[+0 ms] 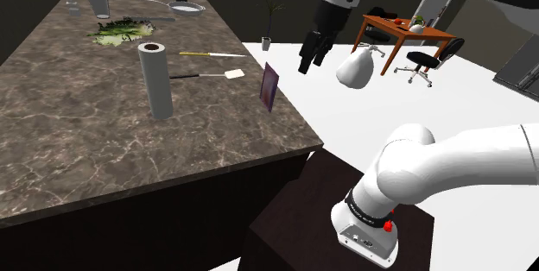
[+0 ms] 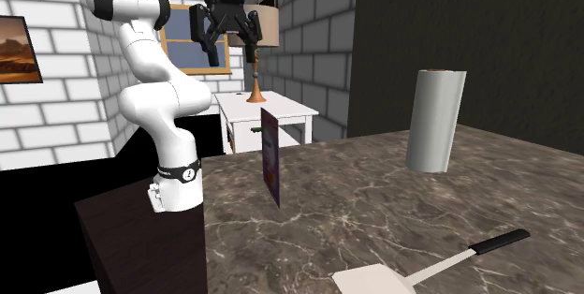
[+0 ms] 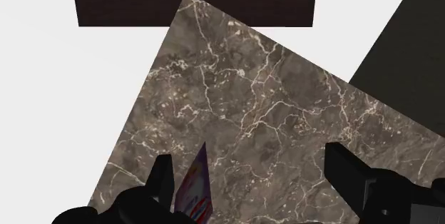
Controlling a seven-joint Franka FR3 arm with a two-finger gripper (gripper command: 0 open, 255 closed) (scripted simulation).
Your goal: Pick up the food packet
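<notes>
Your all-black two-finger pincer hangs in the air above the counter's corner, jaws spread wide and holding nothing. The thin purple food packet stands upright on its edge on the dark brown veined marble counter, below the pincer. In the wrist view you see it just inside one finger, not touching it. Farther from the pincer, beyond the packet, a tall white paper-towel roll stands upright.
</notes>
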